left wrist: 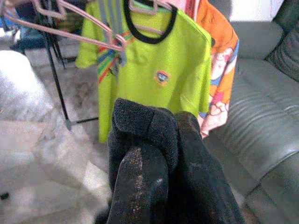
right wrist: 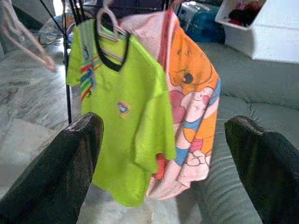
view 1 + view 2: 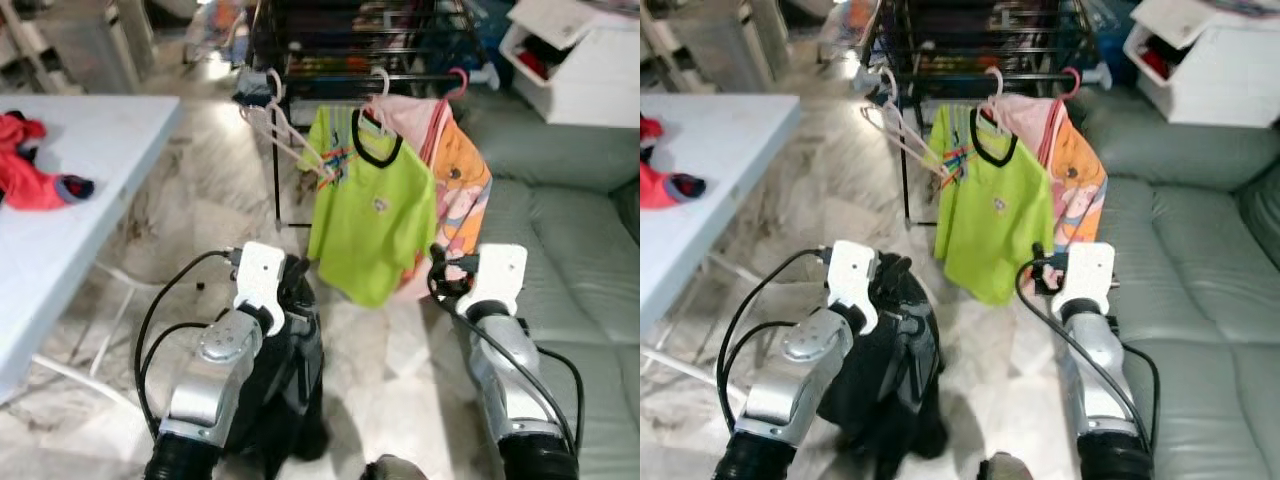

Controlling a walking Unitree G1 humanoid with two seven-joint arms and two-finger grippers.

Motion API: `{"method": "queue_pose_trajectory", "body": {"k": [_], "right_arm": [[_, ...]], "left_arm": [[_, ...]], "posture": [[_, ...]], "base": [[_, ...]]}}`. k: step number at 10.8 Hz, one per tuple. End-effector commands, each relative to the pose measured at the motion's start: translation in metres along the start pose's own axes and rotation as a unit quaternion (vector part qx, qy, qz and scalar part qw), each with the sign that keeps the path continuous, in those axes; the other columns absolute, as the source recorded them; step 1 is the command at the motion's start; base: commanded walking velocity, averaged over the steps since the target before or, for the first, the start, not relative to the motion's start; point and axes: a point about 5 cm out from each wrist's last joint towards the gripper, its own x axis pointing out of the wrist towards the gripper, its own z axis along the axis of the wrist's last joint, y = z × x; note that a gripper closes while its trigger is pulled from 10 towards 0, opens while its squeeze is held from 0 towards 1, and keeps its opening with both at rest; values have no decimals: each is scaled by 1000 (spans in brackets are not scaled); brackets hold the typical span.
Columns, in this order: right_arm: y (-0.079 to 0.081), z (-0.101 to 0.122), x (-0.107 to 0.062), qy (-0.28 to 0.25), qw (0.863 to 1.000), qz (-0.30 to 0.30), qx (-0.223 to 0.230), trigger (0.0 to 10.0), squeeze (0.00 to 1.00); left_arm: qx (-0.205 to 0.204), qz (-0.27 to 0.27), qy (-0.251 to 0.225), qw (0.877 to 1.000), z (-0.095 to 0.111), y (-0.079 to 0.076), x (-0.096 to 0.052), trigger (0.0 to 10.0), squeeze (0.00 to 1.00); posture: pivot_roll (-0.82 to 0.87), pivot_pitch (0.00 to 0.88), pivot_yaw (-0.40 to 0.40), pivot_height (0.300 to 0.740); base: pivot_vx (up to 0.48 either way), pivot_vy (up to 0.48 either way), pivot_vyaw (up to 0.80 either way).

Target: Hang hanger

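- An empty pink hanger hangs on the black drying rack at the upper centre of the left eye view, tilted, its lower end reaching the sleeve of the lime green T-shirt.
- That T-shirt hangs on its own hanger just right of the empty one, with a pink and orange cartoon-print garment behind it on the right.
- The left gripper sits low and left of centre, below the hangers and well apart from them; its fingers are clamped together on a black garment that drapes down toward the floor.
- The right gripper is raised at lower right, facing the hung clothes; its fingers stand wide apart and hold nothing.
- A grey sofa fills the right side.
- A white table at the left edge carries a red garment.
- The floor is pale marble.
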Motion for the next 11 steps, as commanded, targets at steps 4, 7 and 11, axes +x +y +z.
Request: {"method": "queue_pose_trajectory", "body": {"k": [4, 7, 11], "right_arm": [[11, 2, 2, -2, 1000, 12, 7, 10000, 0], [13, -2, -1, 4, 1000, 12, 13, 10000, 0], [14, -2, 0, 6, 1000, 13, 15, 10000, 0]], "left_arm": [[36, 29, -44, 998, 13, 11, -6, 10000, 0], [19, 64, -34, 997, 3, 26, -17, 10000, 0], [13, 44, -38, 998, 1, 28, -20, 10000, 0]], "posture": [[-15, 44, -12, 740], [-15, 40, -2, 740], [-12, 41, -6, 740]], "base": [[0, 0, 0], [0, 0, 0], [0, 0, 0]]}}
